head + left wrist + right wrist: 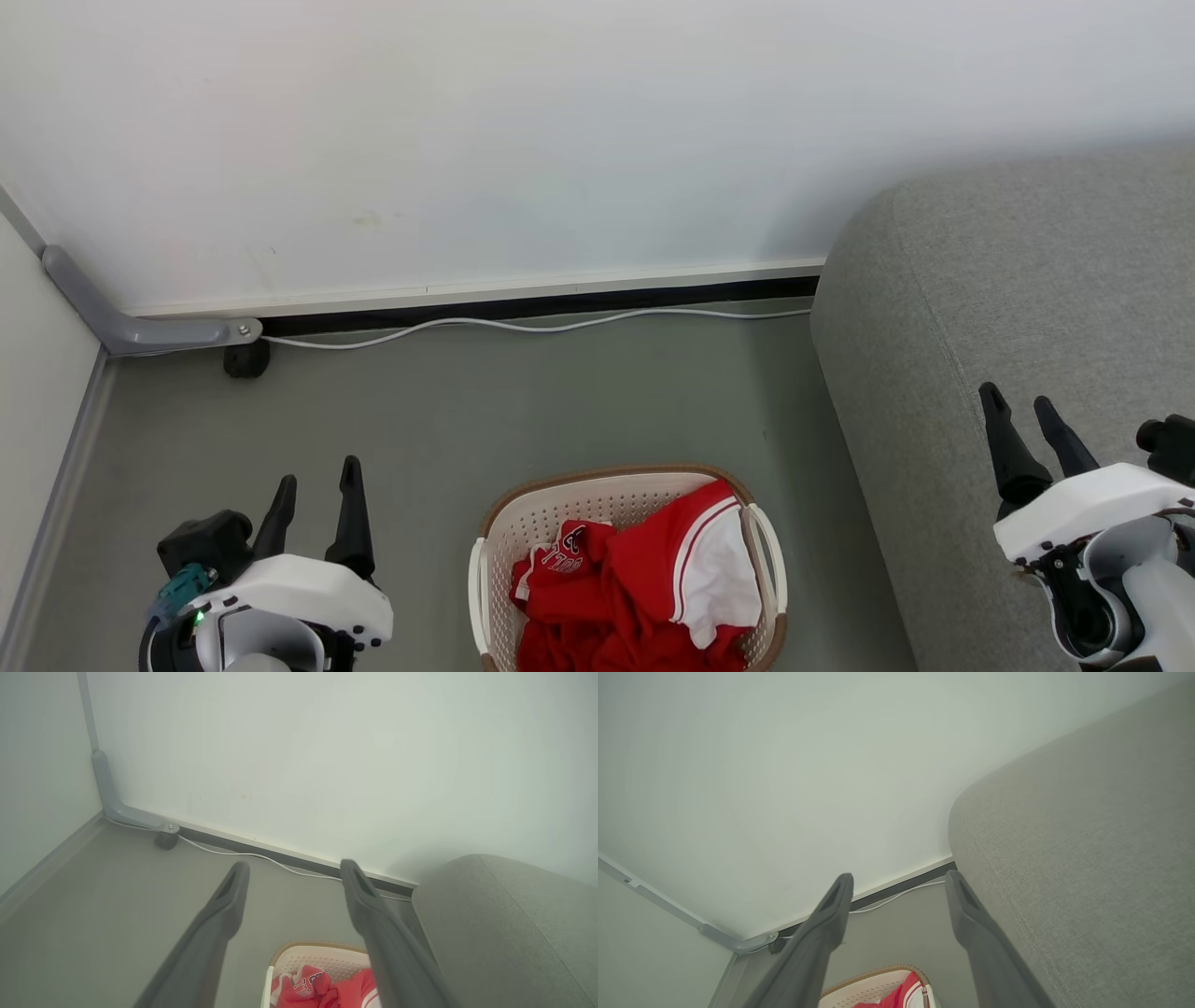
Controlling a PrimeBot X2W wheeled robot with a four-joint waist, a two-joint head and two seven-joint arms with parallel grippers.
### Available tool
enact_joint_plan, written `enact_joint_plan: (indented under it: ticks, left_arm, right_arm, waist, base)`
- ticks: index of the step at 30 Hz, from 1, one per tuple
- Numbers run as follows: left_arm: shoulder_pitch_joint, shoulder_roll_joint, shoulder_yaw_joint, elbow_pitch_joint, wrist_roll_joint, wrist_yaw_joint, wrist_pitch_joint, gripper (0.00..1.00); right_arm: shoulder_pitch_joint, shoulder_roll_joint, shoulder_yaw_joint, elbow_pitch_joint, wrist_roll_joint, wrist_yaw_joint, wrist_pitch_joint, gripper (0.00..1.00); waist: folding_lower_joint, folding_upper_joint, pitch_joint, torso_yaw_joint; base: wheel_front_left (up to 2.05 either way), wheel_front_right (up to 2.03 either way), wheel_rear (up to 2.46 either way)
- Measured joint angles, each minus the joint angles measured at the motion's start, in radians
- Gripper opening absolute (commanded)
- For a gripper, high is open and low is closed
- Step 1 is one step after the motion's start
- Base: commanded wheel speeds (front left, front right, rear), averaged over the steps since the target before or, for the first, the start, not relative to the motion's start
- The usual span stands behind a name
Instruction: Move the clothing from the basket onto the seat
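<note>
Beside basket (490, 551) of clothing (644, 569): L tool (319, 471) over floor (448, 420), R tool (1015, 395) over seat (1008, 280), both wide, empty.

Smooth grey-green floor (448, 420), head view. A cream-white oval basket (534, 523) of perforated plastic with a brown woven-look rim is set on it at the lower middle. A large grey fabric-upholstered sofa (980, 308) is placed just beside it, to the right. A thin white cable (523, 326) is laid along the foot of the white wall (560, 140), towards a small black block (246, 359).
</note>
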Motion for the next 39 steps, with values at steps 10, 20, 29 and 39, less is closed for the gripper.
enact_joint_plan:
  ticks: [10,20,29,39]
  left_arm:
    - [-0.004,0.002,-0.02,-0.042,0.124,0.045,-0.031,1.0]
    - [-0.02,0.002,-0.035,-0.046,0.227,0.071,-0.059,1.0]
    - [-0.03,0.001,-0.041,-0.021,0.318,0.079,-0.085,1.0]
    - [-0.045,-0.001,-0.024,-0.014,0.384,0.102,-0.104,1.0]
  right_arm:
    - [-0.02,-0.023,0.001,-0.007,-0.099,0.0,-0.028,1.0]
    - [-0.049,-0.05,0.066,0.01,-0.166,0.0,-0.058,1.0]
    - [-0.088,-0.087,0.119,0.04,-0.214,0.0,-0.081,1.0]
    - [-0.114,-0.106,0.135,0.062,-0.281,0.0,-0.107,1.0]
  waist:
    - [0.0,0.0,0.008,0.0]
    - [0.0,0.0,0.014,0.002]
    - [0.0,0.0,0.015,0.004]
    - [-0.0001,0.0,0.017,0.006]
  base:
    - [0.0,0.0,0.0]
    - [0.0,0.0,0.0]
    - [0.0,0.0,0.0]
    - [0.0,0.0,0.0]
